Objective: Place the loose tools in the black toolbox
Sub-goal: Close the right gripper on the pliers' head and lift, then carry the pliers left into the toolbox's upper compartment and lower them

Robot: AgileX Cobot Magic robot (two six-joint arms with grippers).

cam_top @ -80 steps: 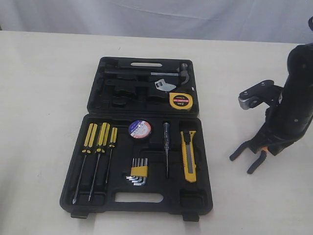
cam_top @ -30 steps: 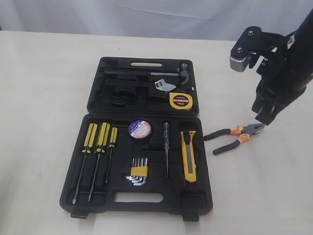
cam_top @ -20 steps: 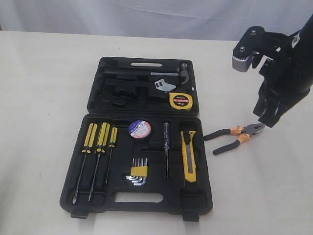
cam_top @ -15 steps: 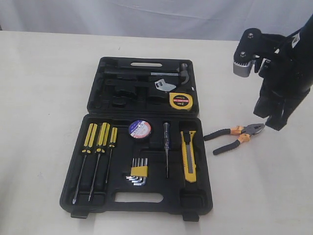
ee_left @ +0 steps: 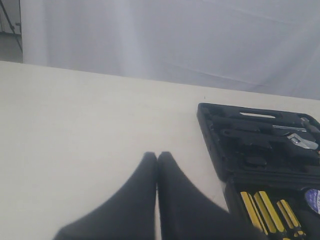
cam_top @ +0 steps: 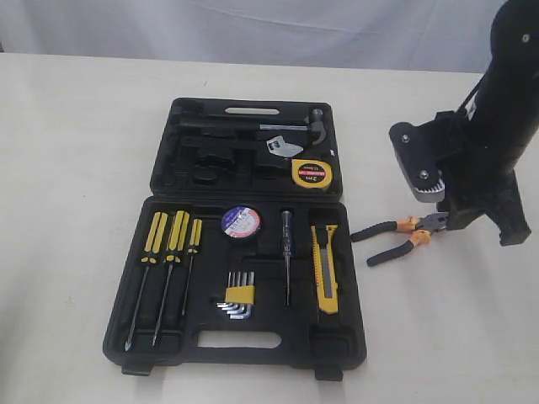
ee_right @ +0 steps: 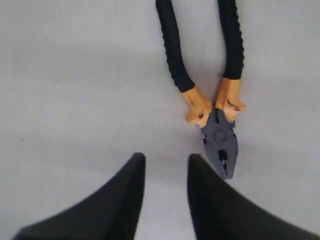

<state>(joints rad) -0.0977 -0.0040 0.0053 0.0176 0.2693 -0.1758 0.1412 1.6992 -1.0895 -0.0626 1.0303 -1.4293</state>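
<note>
Right arm [cam_top: 505,101]: matte black, rounded casing. Bracket [cam_top: 414,156] behind right gripper [ee_right: 165,159]: dark plate, two pale screws, silver ribbed edge. Left gripper [ee_left: 157,156]: black, smooth, tapered fingers [ee_left: 180,200]; right alike.

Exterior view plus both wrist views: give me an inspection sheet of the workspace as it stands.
Surface: pale table, no spills seen.
Job's things: black toolbox lying open; tape measure in the lid half; tape roll and utility knife seated in the tray half; pliers outside on the table, right of the box, handles toward it.
Clutter: screwdrivers and hex keys in their slots; nothing else loose.
End effectors: left end effector shut, empty; right end effector open, empty, close beside the pliers' head.
Cables: nothing seen.
Surroundings: light backdrop behind the table.
</note>
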